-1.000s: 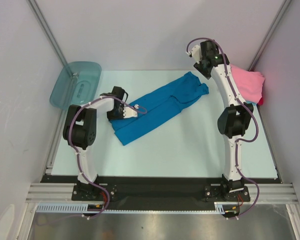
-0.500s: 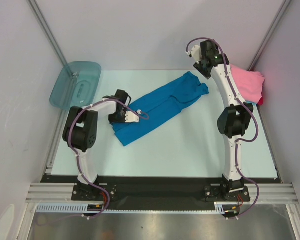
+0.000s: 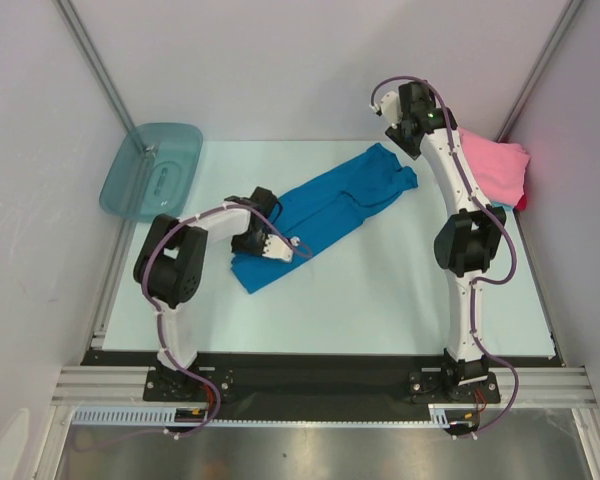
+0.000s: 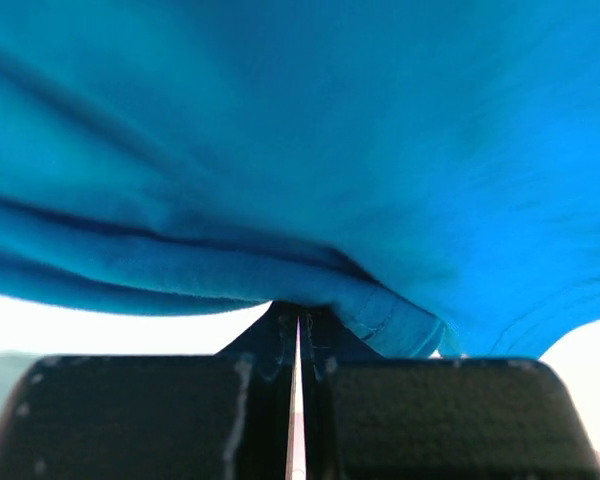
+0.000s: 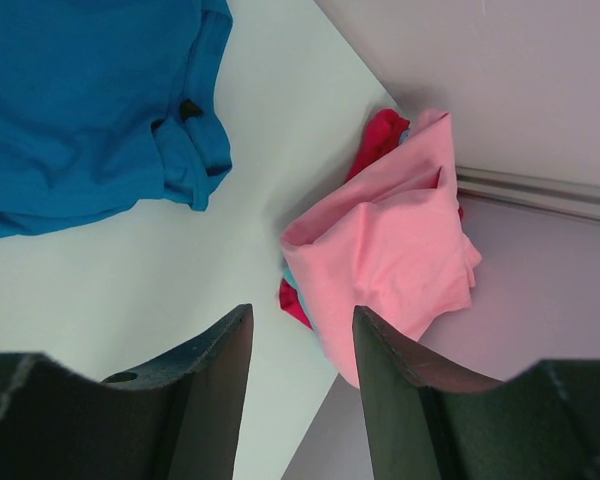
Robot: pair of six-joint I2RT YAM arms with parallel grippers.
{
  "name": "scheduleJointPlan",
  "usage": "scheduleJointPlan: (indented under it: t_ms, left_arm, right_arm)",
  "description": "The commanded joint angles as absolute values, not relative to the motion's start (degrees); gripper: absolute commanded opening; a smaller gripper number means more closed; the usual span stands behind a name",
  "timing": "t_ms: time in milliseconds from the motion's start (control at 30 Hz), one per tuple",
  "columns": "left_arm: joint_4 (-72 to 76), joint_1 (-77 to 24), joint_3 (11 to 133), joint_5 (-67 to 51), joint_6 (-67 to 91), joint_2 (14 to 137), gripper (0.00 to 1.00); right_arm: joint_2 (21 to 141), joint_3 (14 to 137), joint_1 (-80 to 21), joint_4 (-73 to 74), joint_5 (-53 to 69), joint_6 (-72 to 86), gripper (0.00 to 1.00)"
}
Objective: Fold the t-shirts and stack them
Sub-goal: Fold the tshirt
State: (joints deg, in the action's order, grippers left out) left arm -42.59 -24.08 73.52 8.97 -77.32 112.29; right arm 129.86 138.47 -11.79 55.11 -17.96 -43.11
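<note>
Nearby, left gripper (image 3: 280,247): clamped tight on a hem of the bright blue cloth t-shirt (image 3: 330,205). The left wrist view shows its fingers pressed together with a fold of blue cloth pinched between them (image 4: 298,320).
Blue shirt: lies on the pale table top (image 3: 380,290) as a long band, running aslant from near left to far right. It looks folded lengthwise already. The near end is held low in the grip and the far end lies flat.
Translucent teal plastic tub (image 3: 150,170): sits at the far left, well apart from the shirt, and plays no part that I can see.
Right gripper (image 3: 405,135): hangs above the far end of the blue shirt, jaws partly apart with nothing between them (image 5: 300,330).
Stack: a pink folded t-shirt (image 3: 495,165) lies on top in the far right corner. A red edge (image 5: 380,140) and a sliver of light blue show beneath it.
Done, I judge: the corner pile, and the blue shirt's lengthwise fold.
Left, I judge: fold the blue band across its length, then carry it onto the pink shirt.
</note>
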Motion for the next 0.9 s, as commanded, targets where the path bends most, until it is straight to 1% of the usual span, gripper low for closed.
scheduleJointPlan:
  t_ms: [0, 233, 533, 600, 800, 867]
  left_arm:
    - [-48.68, -28.12, 73.56, -1.4, -80.59, 114.26, 0.0]
    - [-60.11, -32.16, 85.58, -8.34, -80.16, 118.56, 0.0]
    - [-63.28, -38.58, 84.99, -11.33, -82.79, 119.97, 0.0]
    - [-64.59, -41.04, 85.08, -13.69, -82.88, 120.06, 0.0]
    - [-65.92, -48.77, 89.9, -19.33, -82.36, 124.44, 0.0]
    - [-66.09, -51.66, 93.77, -21.79, -81.04, 126.98, 0.0]
  right_arm:
    - [126.74, 140.1, -11.69, 56.07, -17.84, -42.19, 0.5]
    - [124.46, 138.96, -10.99, 57.48, -15.82, -40.17, 0.5]
    - [122.08, 138.6, -10.46, 58.8, -13.89, -37.79, 0.5]
    - [121.56, 138.6, -10.2, 59.24, -12.93, -37.62, 0.5]
    - [121.11, 138.43, -10.54, 63.01, -8.18, -36.21, 0.49]
    - [120.41, 137.82, -10.81, 64.51, -5.55, -35.51, 0.49]
